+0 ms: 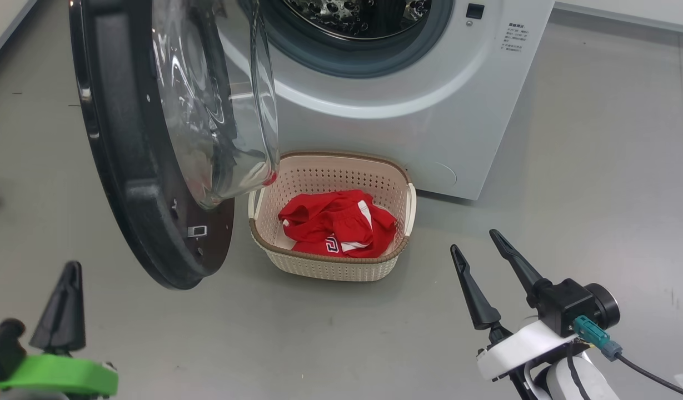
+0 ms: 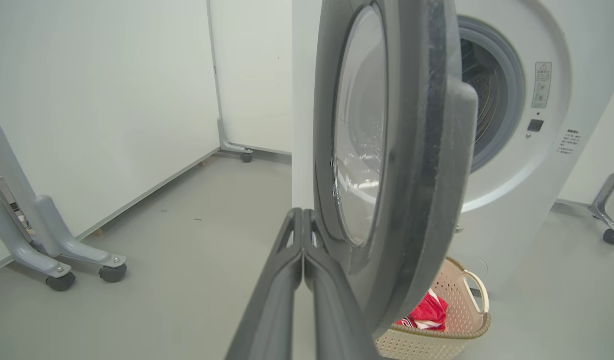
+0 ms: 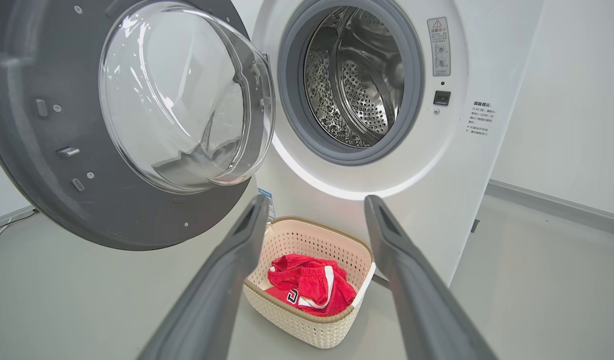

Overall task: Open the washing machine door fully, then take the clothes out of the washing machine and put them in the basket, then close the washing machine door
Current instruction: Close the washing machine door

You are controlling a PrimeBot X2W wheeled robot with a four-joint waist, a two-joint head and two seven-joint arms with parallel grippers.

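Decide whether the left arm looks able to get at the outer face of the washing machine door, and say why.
Probably yes. The left end effector, shut, points along the outer face of the washing machine door, with nothing visible between them; the basket sits on the door's other side.

Grey floor (image 1: 597,166), white wheeled partitions (image 2: 102,100)

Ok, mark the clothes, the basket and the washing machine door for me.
clothes (image 1: 333,222), head view, middle of the red heap.
basket (image 1: 330,175), head view, perforated back wall.
washing machine door (image 3: 177,95), right wrist view, clear glass bowl.
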